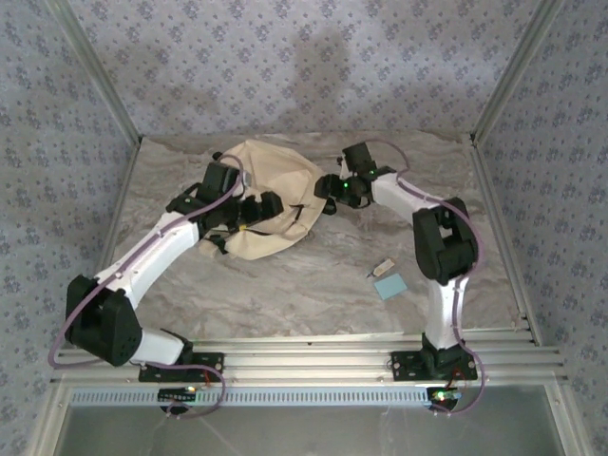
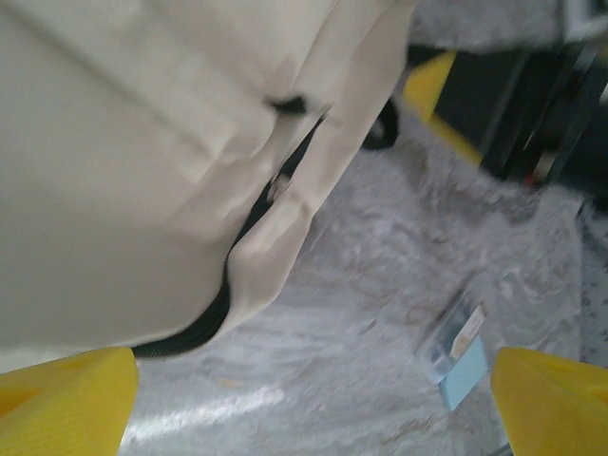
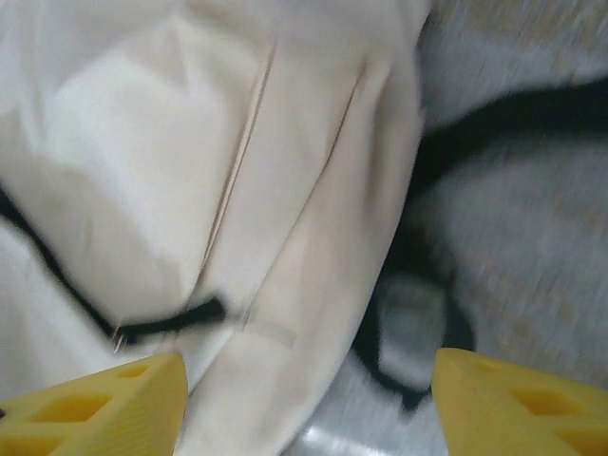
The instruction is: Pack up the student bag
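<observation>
We are seeing the left pincer (image 1: 253,211) standing wide open, its yellow wedge fingers (image 2: 66,399) gripping nothing, at 8 o'clock over the student bag (image 1: 275,180). The bag, soft, crumpled cream fabric with dark zipper lines, is lying toward the marbled table's (image 1: 285,294) 12 o'clock. At the bag's 3 o'clock edge the right pincer (image 1: 332,196) is hovering, its fingers apart too, the fabric unpinched.

Cream fabric student bag (image 1: 274,176), slumped and rumpled.
Lying toward the table's (image 1: 285,285) far edge, dark zipper lines (image 3: 166,321) showing, black strap (image 3: 366,342) alongside.
</observation>
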Controlling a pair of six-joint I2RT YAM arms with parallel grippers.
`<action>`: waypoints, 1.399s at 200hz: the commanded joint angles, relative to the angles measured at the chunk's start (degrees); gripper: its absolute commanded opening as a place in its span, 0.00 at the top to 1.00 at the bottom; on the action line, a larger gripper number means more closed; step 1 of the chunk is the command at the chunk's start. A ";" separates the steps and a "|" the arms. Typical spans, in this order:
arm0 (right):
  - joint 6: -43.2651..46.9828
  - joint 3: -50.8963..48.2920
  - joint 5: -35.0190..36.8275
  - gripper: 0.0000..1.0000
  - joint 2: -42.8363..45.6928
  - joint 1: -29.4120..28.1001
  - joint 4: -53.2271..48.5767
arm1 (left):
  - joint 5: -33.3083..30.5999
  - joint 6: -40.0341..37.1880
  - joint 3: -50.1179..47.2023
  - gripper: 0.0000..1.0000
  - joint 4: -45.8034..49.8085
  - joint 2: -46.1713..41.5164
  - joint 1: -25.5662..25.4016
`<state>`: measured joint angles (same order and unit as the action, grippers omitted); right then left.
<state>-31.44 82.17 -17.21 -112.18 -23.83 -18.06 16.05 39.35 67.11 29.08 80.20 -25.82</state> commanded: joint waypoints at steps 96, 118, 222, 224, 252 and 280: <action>-5.10 13.24 3.17 0.59 -6.93 -22.26 6.12 | -1.66 -0.67 5.05 0.00 -9.58 7.38 16.08; -5.29 17.11 0.57 0.56 -12.80 -24.90 5.99 | -0.89 0.56 3.51 0.00 -11.30 7.55 17.82; 0.45 -13.33 -8.23 0.76 -0.65 -26.01 2.32 | 4.58 -3.35 7.03 0.01 -12.55 17.07 10.42; 0.49 -14.99 -8.33 0.76 -0.18 -25.85 2.42 | 4.59 -3.55 7.34 0.01 -12.40 17.37 10.15; 0.76 -17.86 -8.53 0.74 7.15 -22.44 2.88 | 3.69 -6.32 11.81 0.00 -9.79 21.36 6.16; 1.93 -16.68 -9.00 0.74 12.94 -17.56 0.34 | 0.15 -11.94 17.06 0.01 -6.61 25.55 3.48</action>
<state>-31.33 64.75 -25.82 -104.95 -45.41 -14.13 18.55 33.82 79.11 19.18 103.20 -20.56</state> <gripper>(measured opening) 0.255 0.994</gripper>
